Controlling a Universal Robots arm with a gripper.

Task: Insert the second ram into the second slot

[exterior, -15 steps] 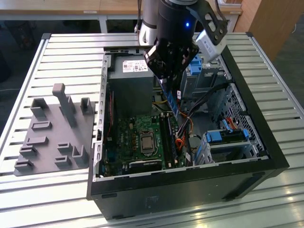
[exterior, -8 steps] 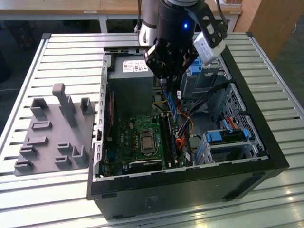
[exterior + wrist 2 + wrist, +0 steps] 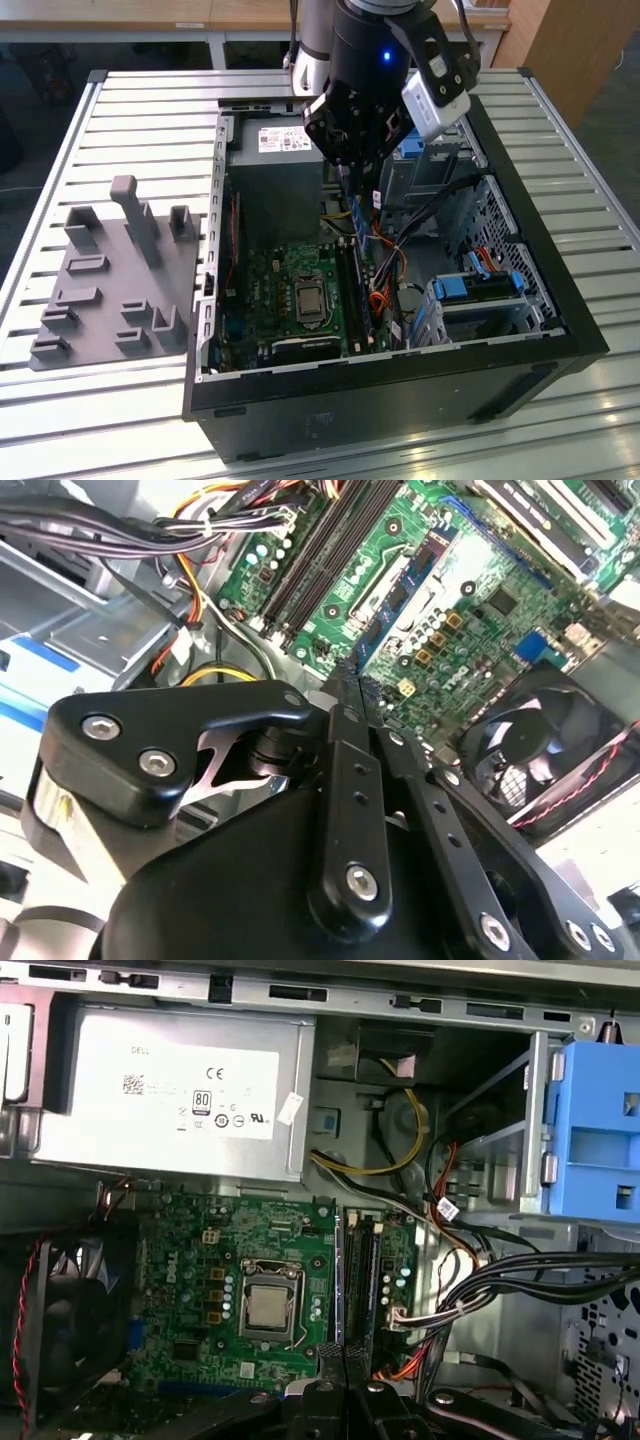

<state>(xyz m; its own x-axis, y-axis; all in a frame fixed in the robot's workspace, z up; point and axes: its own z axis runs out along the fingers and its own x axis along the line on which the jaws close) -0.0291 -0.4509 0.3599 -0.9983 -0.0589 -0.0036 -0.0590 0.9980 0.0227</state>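
Black jaws of the gripper (image 3: 347, 675) sit drawn together, judged clamped on the second ram (image 3: 355, 215). It's a thin blue strip hanging just under the fingertips in the exterior view, edge-on and hard to make out in the first wrist view, but plain to see in the second. Stick is above the board, not seated.

Directly below: pair of dark memory slots (image 3: 358, 1270) on the green motherboard (image 3: 175, 1230), running in line with the jaw gap. Can't tell which of the two is the second slot, or whether the other is filled.

Step in hand, as judged: aligning over the slots, insertion not yet done.

Beyond: CPU socket (image 3: 268, 1305), case fan (image 3: 70, 1320), then the grey power supply (image 3: 70, 1130) at the far wall. Its white label (image 3: 195, 1090) carries printed marks and a code block. There's white lettering on the board too. Blue drive bracket (image 3: 600, 1130) sits off to one side.
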